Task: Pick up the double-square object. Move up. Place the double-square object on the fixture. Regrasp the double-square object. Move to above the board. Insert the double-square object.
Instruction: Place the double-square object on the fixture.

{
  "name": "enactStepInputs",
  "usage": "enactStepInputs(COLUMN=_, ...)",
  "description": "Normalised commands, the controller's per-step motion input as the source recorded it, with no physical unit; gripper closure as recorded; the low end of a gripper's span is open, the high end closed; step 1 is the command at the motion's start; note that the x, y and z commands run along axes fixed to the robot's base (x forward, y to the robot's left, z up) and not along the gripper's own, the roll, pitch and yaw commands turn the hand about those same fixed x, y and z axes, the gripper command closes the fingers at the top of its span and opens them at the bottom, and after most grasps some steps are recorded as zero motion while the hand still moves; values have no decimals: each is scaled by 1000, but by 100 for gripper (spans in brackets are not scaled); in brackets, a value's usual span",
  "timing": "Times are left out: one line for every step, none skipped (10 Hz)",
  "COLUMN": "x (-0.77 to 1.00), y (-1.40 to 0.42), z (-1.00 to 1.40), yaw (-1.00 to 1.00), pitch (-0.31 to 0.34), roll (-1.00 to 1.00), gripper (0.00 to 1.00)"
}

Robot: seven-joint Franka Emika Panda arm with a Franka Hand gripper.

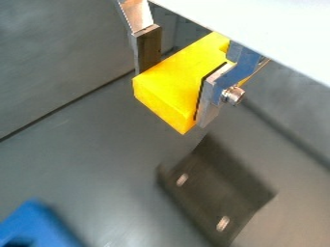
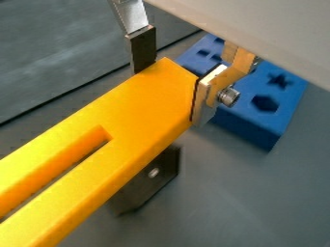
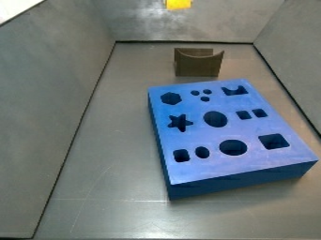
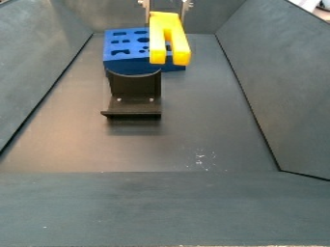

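My gripper (image 1: 180,79) is shut on the double-square object (image 1: 165,95), a bright yellow grooved block. One dark pad and one silver finger (image 1: 217,89) press its opposite sides. In a wrist view the block (image 2: 91,159) runs long and looks orange-yellow, with the groove along it. In a side view it (image 4: 168,41) hangs in the air above the fixture (image 4: 133,92), held near its upper end. The fixture lies below the block in both wrist views (image 1: 213,198) (image 2: 149,185). The blue board (image 3: 226,131) with dark shaped holes lies flat beside the fixture (image 3: 197,62).
Grey sloping walls (image 4: 258,77) enclose the dark floor (image 4: 154,164). The board also shows behind the fixture in a side view (image 4: 126,46), and in both wrist views (image 2: 252,96) (image 1: 33,227). Only the block's tip (image 3: 179,4) shows at the upper edge of a side view.
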Motion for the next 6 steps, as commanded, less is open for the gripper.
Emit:
enactStepInputs(x=1000, y=-383, z=-97, yaw=-90, pitch=124, roll=-1000, gripper=100)
enactStepInputs(x=966, y=-184, z=-43, yaw=-93, pitch=133, roll=-1000, gripper=100)
enactStepInputs(x=922, y=-106, z=-33, yaw=-97, pitch=136, roll=-1000, gripper=100)
enactStepInputs(x=861, y=-32, z=-27, yaw=-103, pitch=139, roll=-1000, gripper=100)
enactStepInputs(x=831, y=-7, z=-25, yaw=-107, pitch=140, roll=-1000, gripper=100)
enactStepInputs(x=770, y=17, z=-16, yaw=-115, pitch=141, roll=-1000, gripper=100)
